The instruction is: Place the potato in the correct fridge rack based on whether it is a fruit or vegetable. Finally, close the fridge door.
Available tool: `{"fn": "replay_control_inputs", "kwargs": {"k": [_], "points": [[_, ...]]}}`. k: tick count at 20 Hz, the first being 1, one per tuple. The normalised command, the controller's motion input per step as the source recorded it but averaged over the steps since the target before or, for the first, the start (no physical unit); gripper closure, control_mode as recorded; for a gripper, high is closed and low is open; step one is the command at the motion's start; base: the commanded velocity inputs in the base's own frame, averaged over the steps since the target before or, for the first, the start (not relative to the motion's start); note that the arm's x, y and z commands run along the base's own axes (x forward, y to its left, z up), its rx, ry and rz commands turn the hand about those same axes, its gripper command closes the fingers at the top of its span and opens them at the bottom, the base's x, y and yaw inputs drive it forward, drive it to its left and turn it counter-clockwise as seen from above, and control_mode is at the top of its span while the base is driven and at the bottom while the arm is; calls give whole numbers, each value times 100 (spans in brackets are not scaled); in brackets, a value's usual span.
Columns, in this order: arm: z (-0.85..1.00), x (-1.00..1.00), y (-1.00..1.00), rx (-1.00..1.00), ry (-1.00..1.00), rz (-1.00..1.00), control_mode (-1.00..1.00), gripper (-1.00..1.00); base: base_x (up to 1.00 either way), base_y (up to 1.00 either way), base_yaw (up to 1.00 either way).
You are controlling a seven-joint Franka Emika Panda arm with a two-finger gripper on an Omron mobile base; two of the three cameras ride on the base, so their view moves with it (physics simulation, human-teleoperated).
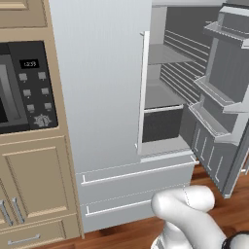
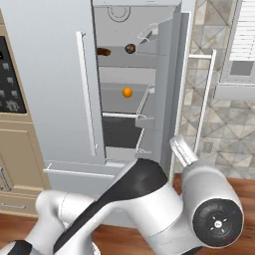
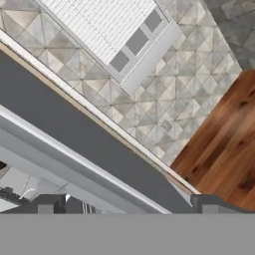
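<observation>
Sitting on the fridge rack point(image 2: 130, 59), the potato point(image 2: 130, 48) lies near a darker lump point(image 2: 103, 51) half hidden by the closed door point(image 2: 50, 74); the gripper point(image 3: 127, 203) is spread wide, empty, fingertips barely visible

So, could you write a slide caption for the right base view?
Open fridge: potato on the upper fridge rack, orange ball one shelf below.

The pincer point(image 3: 127, 204) has its jaws wide apart and holds nothing. Beyond it run a grey door edge point(image 3: 74, 144), a tiled wall point(image 3: 164, 99), a window point(image 3: 107, 30) and wooden floor point(image 3: 224, 144).
</observation>
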Motion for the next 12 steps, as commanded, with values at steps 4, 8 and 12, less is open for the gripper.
{"fn": "replay_control_inputs", "kwargs": {"k": [4, 8, 12], "points": [[-47, 47, -15, 0, 0, 7, -100, -100, 0, 0, 0], [-41, 68, -31, 0, 0, 4, -100, -100, 0, 0, 0], [-28, 58, -34, 0, -2, 4, -100, -100, 0, 0, 0]]}}
